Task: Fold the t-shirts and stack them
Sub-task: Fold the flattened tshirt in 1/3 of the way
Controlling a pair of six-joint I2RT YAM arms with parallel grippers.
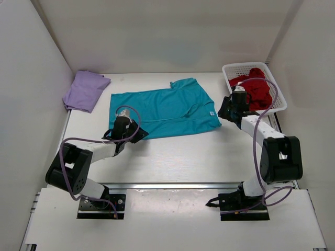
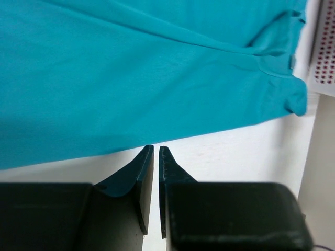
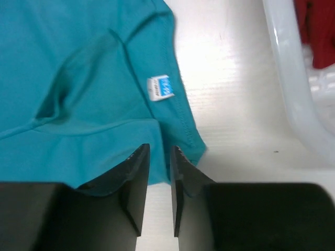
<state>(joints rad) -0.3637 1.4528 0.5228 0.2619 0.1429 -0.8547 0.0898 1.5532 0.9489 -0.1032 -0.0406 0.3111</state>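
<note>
A teal t-shirt (image 1: 162, 107) lies partly folded mid-table, its white label (image 3: 160, 87) near the right corner. My left gripper (image 1: 137, 132) sits at its front-left hem; in the left wrist view the gripper (image 2: 156, 148) shows only a narrow slit, nothing in it, tips just off the teal cloth (image 2: 131, 68). My right gripper (image 1: 222, 114) hovers over the shirt's right front corner (image 3: 78, 78); this gripper (image 3: 160, 147) is nearly shut, with nothing held. A lavender t-shirt (image 1: 85, 90) lies folded at the back left. A dark red t-shirt (image 1: 257, 89) is bunched in the basket.
The white mesh basket (image 1: 227, 68) stands at the back right, close beside my right arm; its wall (image 3: 293, 94) runs along the right of the right wrist view. White walls enclose the table on three sides.
</note>
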